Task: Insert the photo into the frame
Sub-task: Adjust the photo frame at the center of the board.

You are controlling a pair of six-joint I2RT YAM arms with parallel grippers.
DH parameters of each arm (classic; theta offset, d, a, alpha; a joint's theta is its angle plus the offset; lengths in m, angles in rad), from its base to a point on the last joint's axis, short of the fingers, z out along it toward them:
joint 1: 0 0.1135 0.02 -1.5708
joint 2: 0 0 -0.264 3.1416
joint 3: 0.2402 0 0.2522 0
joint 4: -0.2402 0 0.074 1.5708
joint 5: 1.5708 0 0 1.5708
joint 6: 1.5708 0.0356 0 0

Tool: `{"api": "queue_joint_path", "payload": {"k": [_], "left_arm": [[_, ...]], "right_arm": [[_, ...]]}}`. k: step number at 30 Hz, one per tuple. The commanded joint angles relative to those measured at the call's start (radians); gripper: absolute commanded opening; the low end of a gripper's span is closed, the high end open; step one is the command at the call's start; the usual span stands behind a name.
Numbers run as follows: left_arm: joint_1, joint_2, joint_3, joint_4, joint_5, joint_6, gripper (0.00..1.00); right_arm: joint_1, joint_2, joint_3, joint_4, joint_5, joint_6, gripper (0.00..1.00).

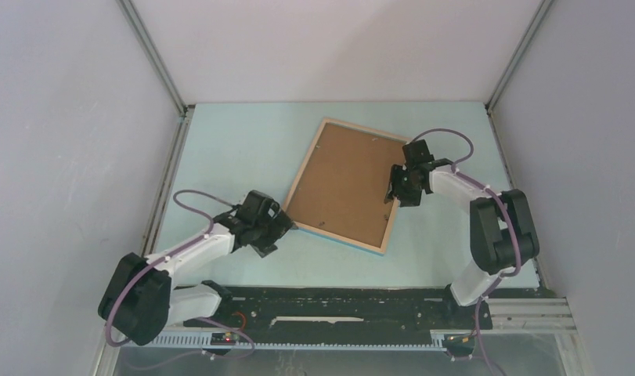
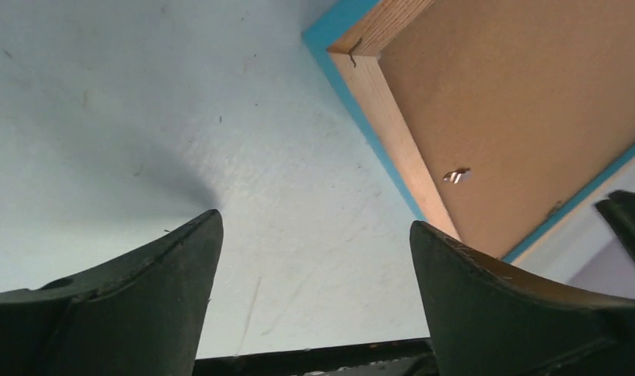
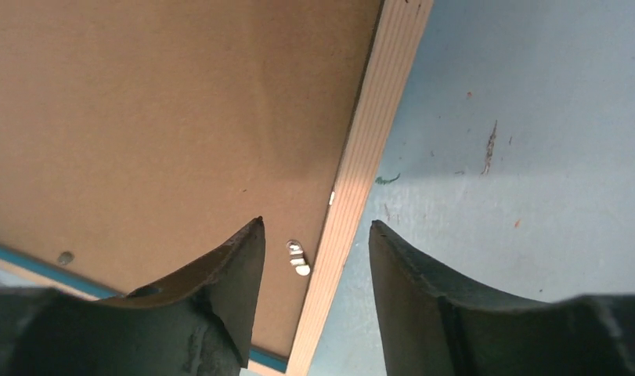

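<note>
The frame (image 1: 304, 168) is laid face down on the table (image 1: 236, 149), turned at an angle. Its pale wood back is upward, and the blue of its front is seen only along the edges. The brown backing board (image 1: 347, 184) is seated in it, and a small metal tab (image 3: 297, 257) is seen at the inner edge of the rail. The photo is not seen in any view; whether it lies beneath the board cannot be told.

The left gripper (image 2: 314, 227) is held wide open and empty just beside the near left corner of the frame, over bare table. The right gripper (image 3: 314, 227) is also open and empty, though less widely. It is set astride the right-hand rail, one finger over the board and the other over the table, close to the tab.

Several risks are judged from here. If the rail is pinched and lifted while the board is unsecured, the board could be tipped out or shifted. If the tab is pushed without the opposite corner being steadied, the whole frame could be slid or spun across the table. The tab is small, so it could be missed and the board scraped instead.
</note>
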Motion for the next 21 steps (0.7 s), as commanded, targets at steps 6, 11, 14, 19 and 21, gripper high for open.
{"api": "queue_joint_path", "payload": {"k": [6,11,14,19,21], "left_arm": [[-0.035,0.076,-0.037,0.321,0.059,-0.266,0.92],[-0.049,0.181,-0.018,0.412,0.074,-0.302,0.83],[-0.034,0.239,0.031,0.407,0.066,-0.246,0.78],[-0.003,0.333,0.164,0.307,0.043,-0.109,0.69],[0.028,0.393,0.198,0.300,0.101,-0.074,0.65]], "right_arm": [[0.009,0.091,0.018,0.001,0.054,0.014,0.34],[0.028,0.034,-0.039,-0.002,0.061,0.021,0.23],[0.038,-0.023,-0.105,0.015,0.030,0.042,0.16],[0.064,-0.149,-0.289,0.099,-0.036,0.114,0.12],[0.079,-0.193,-0.354,0.119,-0.064,0.133,0.12]]}}
